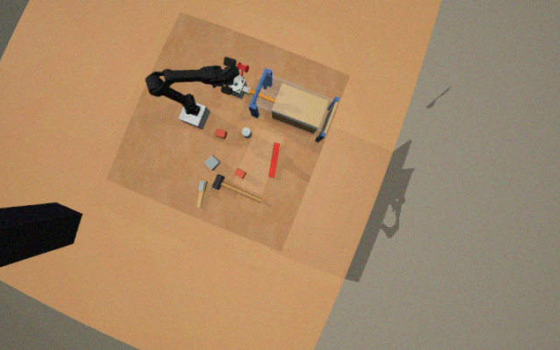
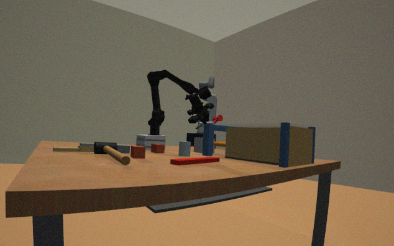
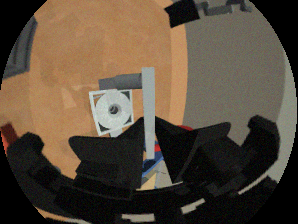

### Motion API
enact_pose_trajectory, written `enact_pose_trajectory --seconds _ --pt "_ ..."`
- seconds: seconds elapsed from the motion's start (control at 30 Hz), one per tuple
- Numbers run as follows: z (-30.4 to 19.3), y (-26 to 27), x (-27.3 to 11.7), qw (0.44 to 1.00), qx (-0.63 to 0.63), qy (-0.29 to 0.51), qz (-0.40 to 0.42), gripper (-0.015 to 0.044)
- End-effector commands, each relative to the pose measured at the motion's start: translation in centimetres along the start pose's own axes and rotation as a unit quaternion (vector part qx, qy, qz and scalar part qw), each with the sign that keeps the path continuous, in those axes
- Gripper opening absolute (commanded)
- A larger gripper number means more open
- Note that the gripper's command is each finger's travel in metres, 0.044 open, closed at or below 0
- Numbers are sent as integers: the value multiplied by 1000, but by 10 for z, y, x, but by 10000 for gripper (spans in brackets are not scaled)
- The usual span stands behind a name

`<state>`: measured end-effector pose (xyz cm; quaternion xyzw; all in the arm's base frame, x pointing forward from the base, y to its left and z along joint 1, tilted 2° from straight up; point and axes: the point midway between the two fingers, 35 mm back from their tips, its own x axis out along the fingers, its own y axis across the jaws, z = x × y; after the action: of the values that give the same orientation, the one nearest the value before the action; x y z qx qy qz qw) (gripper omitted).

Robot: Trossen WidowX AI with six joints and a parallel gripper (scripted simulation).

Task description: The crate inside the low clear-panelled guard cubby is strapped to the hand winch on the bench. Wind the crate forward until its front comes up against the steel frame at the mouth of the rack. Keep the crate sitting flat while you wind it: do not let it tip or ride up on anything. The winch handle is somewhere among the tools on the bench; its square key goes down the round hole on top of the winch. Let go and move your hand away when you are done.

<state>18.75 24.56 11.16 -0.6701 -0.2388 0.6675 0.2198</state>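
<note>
The gripper [image 1: 234, 82] [image 2: 202, 122] [image 3: 148, 119], jaws nearly together, pinches the grey handle [image 3: 148, 107] by the winch [image 1: 238, 85] [image 3: 116, 110] (its round hole shows only in the wrist view). Rightward, the crate [image 1: 301, 104] [image 2: 253, 143] sits flat, short of the blue frame [image 1: 258, 95] [image 2: 208, 140].

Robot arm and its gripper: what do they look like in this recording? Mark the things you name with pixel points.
The arm [image 1: 190, 76] [image 2: 155, 96] is black all over, with slim links and bulky rounded joints, rising from a boxy white-and-grey base [image 1: 183, 118] [image 2: 161, 138]. Its gripper [image 3: 148, 119] is matte black too, with broad, flat-faced jaws that taper to points. I can make out no lettering or loose cables.
</note>
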Motion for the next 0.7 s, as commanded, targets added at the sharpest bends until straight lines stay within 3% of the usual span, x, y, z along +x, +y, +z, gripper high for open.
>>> enact_pose_trajectory --seconds 0.0,0.67 --pt "1 0 -1 1000 -2 -1 -31 0" --pt "1 1 -1 981 -2 -6 -195 0"
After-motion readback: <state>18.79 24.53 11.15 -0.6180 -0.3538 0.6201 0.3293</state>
